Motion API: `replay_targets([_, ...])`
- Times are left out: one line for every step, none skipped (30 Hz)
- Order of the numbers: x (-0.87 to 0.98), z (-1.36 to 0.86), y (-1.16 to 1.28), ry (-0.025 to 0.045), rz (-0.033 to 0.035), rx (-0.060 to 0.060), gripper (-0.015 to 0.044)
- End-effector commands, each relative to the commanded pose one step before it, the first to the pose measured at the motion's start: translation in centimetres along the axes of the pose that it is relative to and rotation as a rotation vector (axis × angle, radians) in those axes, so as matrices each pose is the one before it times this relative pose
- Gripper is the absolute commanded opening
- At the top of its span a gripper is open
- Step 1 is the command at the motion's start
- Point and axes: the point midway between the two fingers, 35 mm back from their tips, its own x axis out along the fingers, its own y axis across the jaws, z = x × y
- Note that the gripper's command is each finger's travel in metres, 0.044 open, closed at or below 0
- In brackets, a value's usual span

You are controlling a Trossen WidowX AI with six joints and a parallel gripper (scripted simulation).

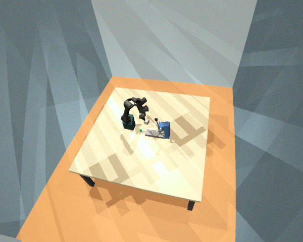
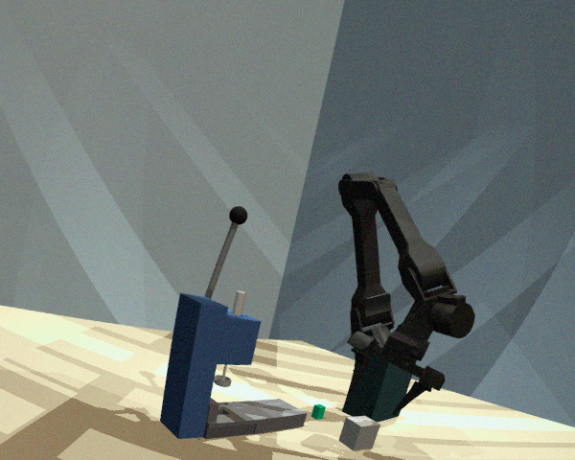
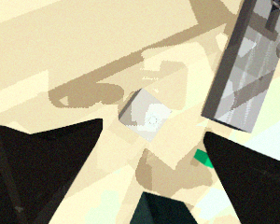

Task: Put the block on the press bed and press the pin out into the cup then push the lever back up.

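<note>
Standing wide apart with nothing between them, the black tapered fingers (image 1: 143, 113) are raised above the small grey cube-shaped block (image 1: 146, 121) (image 2: 358, 433) (image 3: 146, 115). The block rests on the pale wooden worktop (image 1: 180, 166) (image 2: 500, 438) (image 3: 33, 56), off the flat grey press bed (image 1: 153, 133) (image 2: 273, 414) (image 3: 252, 70) and near it. The black-knobbed metal lever (image 1: 157, 123) (image 2: 221, 260) points upward from the blue press (image 1: 167, 130) (image 2: 186, 366).

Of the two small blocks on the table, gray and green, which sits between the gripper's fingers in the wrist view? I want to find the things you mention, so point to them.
The larger gray block (image 1: 146, 121) (image 2: 358, 433) (image 3: 146, 115); the green one (image 1: 140, 130) (image 2: 318, 411) (image 3: 203, 158) is partly behind a finger.
</note>
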Motion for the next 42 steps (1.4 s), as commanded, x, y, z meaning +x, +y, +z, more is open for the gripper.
replay_targets([-0.364,1.277,-0.484,0.12198,0.16266,-0.5756,0.0440])
replay_targets([-0.035,0.056,-0.158,0.00832,0.02605,-0.0822,0.0440])
replay_targets([-0.043,0.042,-0.172,0.00532,0.02689,-0.0816,0.0440])
replay_targets([-0.050,0.023,-0.181,0.00256,0.02712,-0.0817,0.0440])
replay_targets([-0.057,0.001,-0.185,0.00042,0.02691,-0.0470,0.0440])
replay_targets([-0.034,-0.007,-0.098,-0.00060,0.01404,-0.0443,0.0440])
replay_targets([-0.028,-0.010,-0.078,-0.00110,0.01102,-0.0468,0.0440])
replay_targets([-0.025,-0.012,-0.066,-0.00145,0.00927,-0.0471,0.0440])
replay_targets([-0.012,-0.007,-0.031,-0.00084,0.00431,-0.0163,0.0440])
replay_targets([-0.001,-0.001,-0.002,-0.00007,0.00034,-0.0011,0.0440])
replay_targets([0.000,0.000,0.000,0.00000,0.00000,0.0000,0.0440])
replay_targets([0.000,0.000,0.000,0.00000,0.00000,0.0000,0.0440])
replay_targets([0.000,0.000,0.000,0.00000,0.00000,0.0000,0.0440])
replay_targets([0.000,0.000,0.000,0.00000,0.00000,0.0000,0.0440])
replay_targets([0.000,0.000,0.000,0.00000,0.00000,0.0000,0.0440])
replay_targets([0.000,0.000,0.000,0.00000,0.00000,0.0000,0.0440])
replay_targets([0.000,0.000,0.000,0.00000,0.00000,0.0000,0.0440])
replay_targets([0.000,0.000,0.000,0.00000,0.00000,0.0000,0.0440])
replay_targets([0.000,0.000,0.000,0.00000,0.00000,0.0000,0.0440])
replay_targets([0.000,0.000,0.000,0.00000,0.00000,0.0000,0.0440])
replay_targets([0.000,0.000,0.000,0.00000,0.00000,0.0000,0.0440])
replay_targets([0.000,0.000,0.000,0.00000,0.00000,0.0000,0.0440])
replay_targets([0.000,0.000,0.000,0.00000,0.00000,0.0000,0.0440])
replay_targets([0.000,0.000,0.000,0.00000,0.00000,0.0000,0.0440])
replay_targets([0.000,0.000,0.000,0.00000,0.00000,0.0000,0.0440])
replay_targets([0.000,0.000,0.000,0.00000,0.00000,0.0000,0.0440])
replay_targets([0.000,0.000,0.000,0.00000,0.00000,0.0000,0.0440])
replay_targets([0.287,0.001,-0.004,0.00012,-0.00025,0.0000,0.0440])
replay_targets([0.713,-0.013,-0.001,0.00046,-0.00064,0.0001,0.0440])
replay_targets([0.283,-0.011,0.004,0.00024,-0.00026,0.0000,0.0440])
replay_targets([0.000,0.000,0.000,0.00000,0.00000,0.0000,0.0440])
replay_targets([0.123,0.002,-0.003,0.00001,-0.00002,0.0000,0.0440])
replay_targets([0.366,0.002,-0.006,0.00007,-0.00007,0.0000,0.0440])
replay_targets([0.545,-0.007,-0.001,0.00022,-0.00011,0.0001,0.0440])
replay_targets([0.361,-0.011,0.004,0.00023,-0.00008,0.0001,0.0440])
replay_targets([0.120,-0.005,0.002,0.00009,-0.00003,0.0000,0.0440])
replay_targets([0.000,0.000,0.000,0.00000,0.00000,0.0000,0.0440])
replay_targets([0.000,0.000,0.000,0.00000,0.00000,0.0000,0.0440])
replay_targets([0.027,0.003,-0.002,-0.00003,0.00000,0.0000,0.0440])
replay_targets([0.080,0.007,-0.006,-0.00009,0.00000,0.0000,0.0440])
replay_targets([0.133,0.012,-0.010,-0.00014,0.00000,0.0000,0.0440])
replay_targets([0.163,0.013,-0.012,-0.00016,-0.00001,-0.0001,0.0440])
